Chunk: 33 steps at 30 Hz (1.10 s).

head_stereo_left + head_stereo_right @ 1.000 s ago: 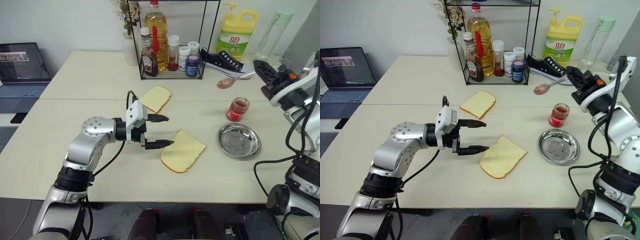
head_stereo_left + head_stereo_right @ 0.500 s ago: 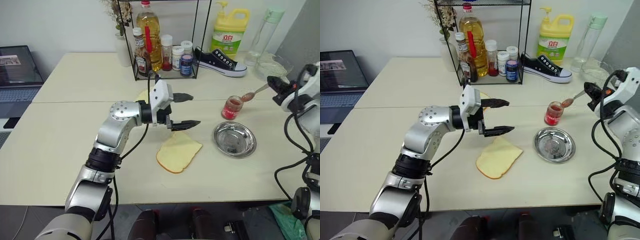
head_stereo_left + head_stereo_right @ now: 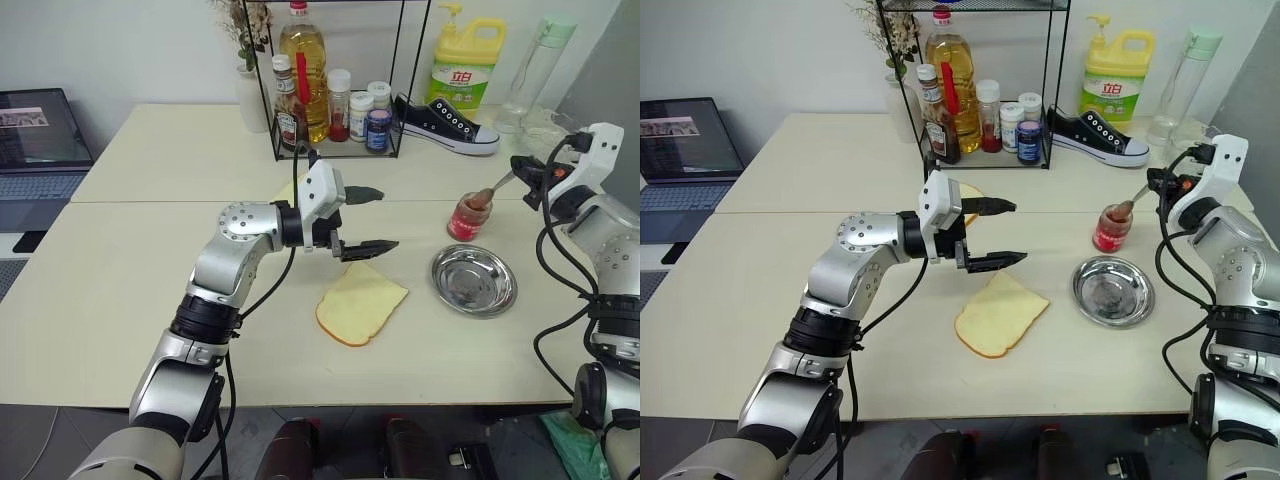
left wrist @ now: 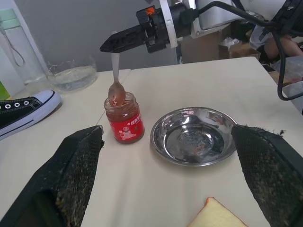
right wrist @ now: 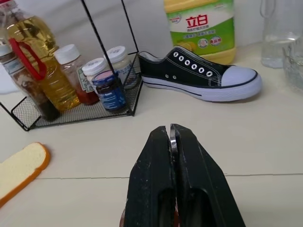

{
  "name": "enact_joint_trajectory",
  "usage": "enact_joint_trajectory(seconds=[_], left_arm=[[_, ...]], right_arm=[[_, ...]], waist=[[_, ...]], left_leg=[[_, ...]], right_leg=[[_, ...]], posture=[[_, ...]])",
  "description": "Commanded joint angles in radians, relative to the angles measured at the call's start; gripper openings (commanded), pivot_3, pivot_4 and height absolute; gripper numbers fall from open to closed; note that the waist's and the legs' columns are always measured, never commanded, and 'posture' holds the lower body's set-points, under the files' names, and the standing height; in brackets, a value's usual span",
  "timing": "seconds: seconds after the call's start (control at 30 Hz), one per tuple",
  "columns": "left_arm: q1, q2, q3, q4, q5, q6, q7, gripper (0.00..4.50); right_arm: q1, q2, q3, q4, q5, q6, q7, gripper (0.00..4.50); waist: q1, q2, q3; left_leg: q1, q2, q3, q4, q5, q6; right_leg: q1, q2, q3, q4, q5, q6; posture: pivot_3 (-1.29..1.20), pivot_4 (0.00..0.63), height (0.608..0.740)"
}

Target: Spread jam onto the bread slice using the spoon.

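Right gripper (image 4: 124, 41) was clamped tight on the handle of the spoon (image 4: 115, 78), fingers pressed together with the thin metal edge showing between them in the right wrist view. It sat at the far right of the table (image 3: 120, 290), pointing in toward the jam (image 3: 471, 216). The spoon hung down from the fingers with its bowl at the open mouth of the small glass jar, red showing on the bowl. Whether the bowl touched the jam inside could not be told.

Left gripper (image 3: 363, 219) hovered mid-table with its two black fingers spread wide apart and nothing between them, aimed right toward the jar and the steel dish (image 3: 474, 281).

The bread slice (image 3: 361, 303) lay flat on the table just near of the left gripper, apart from it, left of the dish. No red mark showed on it. A second slice (image 3: 965, 192) lay farther back, mostly hidden behind the left wrist.

The jar stood just beyond the dish, near its far rim. At the far edge: wire rack (image 3: 335, 80) of bottles, black sneaker (image 3: 444, 126), yellow detergent jug (image 3: 466, 68). A laptop (image 3: 40, 145) sat at the far left.
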<state>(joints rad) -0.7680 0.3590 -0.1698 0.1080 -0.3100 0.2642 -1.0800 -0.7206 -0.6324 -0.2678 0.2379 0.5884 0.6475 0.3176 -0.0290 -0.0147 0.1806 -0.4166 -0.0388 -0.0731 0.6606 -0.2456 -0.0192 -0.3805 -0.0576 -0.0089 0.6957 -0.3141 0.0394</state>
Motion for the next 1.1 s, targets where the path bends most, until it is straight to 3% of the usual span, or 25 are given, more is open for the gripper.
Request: enact_joint_trajectory(seconds=[0.03, 0.27, 0.97, 1.1], left_arm=[[-0.003, 0.010, 0.019, -0.049, -0.013, 0.003, 0.008, 4.50], [0.005, 0.017, 0.023, -0.065, -0.016, 0.012, 0.015, 4.50], [-0.009, 0.016, 0.024, -0.045, -0.014, 0.005, 0.010, 4.50], [-0.011, 0.014, 0.024, -0.040, -0.014, 0.002, 0.008, 4.50]], right_arm=[[-0.009, -0.021, 0.054, -0.046, -0.081, -0.056, 0.056, 0.05], [-0.010, 0.008, 0.052, -0.035, -0.115, -0.055, 0.083, 0.05], [-0.079, 0.159, -0.409, 0.058, 0.194, 0.225, -0.231, 0.05], [-0.080, 0.165, -0.446, 0.059, 0.230, 0.239, -0.267, 0.05]], waist=[[0.000, 0.000, 0.000], [0.000, 0.000, 0.000], [0.000, 0.000, 0.000], [0.000, 0.000, 0.000]], left_leg=[[0.000, 0.000, 0.000, 0.000, 0.000, 0.000], [0.000, 0.000, 0.000, 0.000, 0.000, 0.000], [0.000, 0.000, 0.000, 0.000, 0.000, 0.000], [0.000, 0.000, 0.000, 0.000, 0.000, 0.000]], right_leg=[[0.000, 0.000, 0.000, 0.000, 0.000, 0.000], [0.000, 0.000, 0.000, 0.000, 0.000, 0.000], [0.000, 0.000, 0.000, 0.000, 0.000, 0.000], [0.000, 0.000, 0.000, 0.001, 0.000, 0.000]], posture=[[0.00, 0.150, 0.740], [0.00, 0.150, 0.740], [0.00, 0.150, 0.740], [0.00, 0.150, 0.740]])
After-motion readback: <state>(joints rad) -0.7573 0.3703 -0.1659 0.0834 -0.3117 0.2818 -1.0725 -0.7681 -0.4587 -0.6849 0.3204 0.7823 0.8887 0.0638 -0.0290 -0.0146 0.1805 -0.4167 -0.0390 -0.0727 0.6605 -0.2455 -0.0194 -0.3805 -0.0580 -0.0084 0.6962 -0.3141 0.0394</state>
